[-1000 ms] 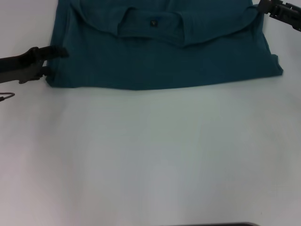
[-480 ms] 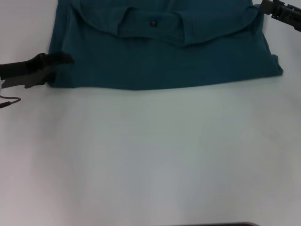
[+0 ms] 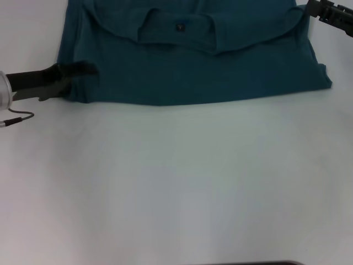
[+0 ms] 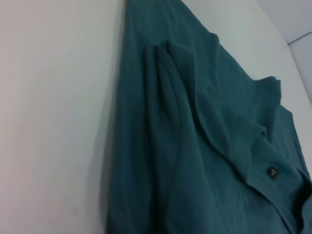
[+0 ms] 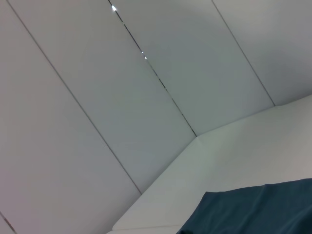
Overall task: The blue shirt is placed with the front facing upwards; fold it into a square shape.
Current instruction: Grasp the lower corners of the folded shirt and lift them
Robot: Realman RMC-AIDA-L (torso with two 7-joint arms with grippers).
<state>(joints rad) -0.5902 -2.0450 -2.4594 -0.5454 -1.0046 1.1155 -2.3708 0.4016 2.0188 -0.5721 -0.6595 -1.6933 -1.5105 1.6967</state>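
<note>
Since a sec ago the left gripper [image 3: 83,70] has pushed further right, from the shirt's left edge to over the cloth, and the near-left corner of the blue shirt [image 3: 193,66] has bunched up w/ it. Its dark fingers sit wide apart on that corner, one lying on top of the fabric; no pinch on the hem, wide gap, cloth rucked around the tips. The arm runs off to the left edge, a pale cuff showing there, w/ a thin cable [image 3: 16,117] looping on the white table [image 3: 176,182] just near of it.

From the left wrist view the shirt [image 4: 195,146] shows long ridges of folded cloth running along its edge beside bare tabletop, and the ribbed collar w/ a small dark collar tag [image 4: 272,172].

Shirt lies across the far part of the table, already folded to a wide band: near edge fairly straight, collar and tag [image 3: 179,26] facing up at the far middle, a small corner sticking out at the near right.

Right gripper [image 3: 309,6] is at the far right, its tip right at the shirt's far-right edge; can't tell if it's open or closed, or if it's touching. Right wrist view catches only a dark-teal corner of the shirt [image 5: 253,209] on the table, w/ pale wall panels [image 5: 122,97] beyond.
</note>
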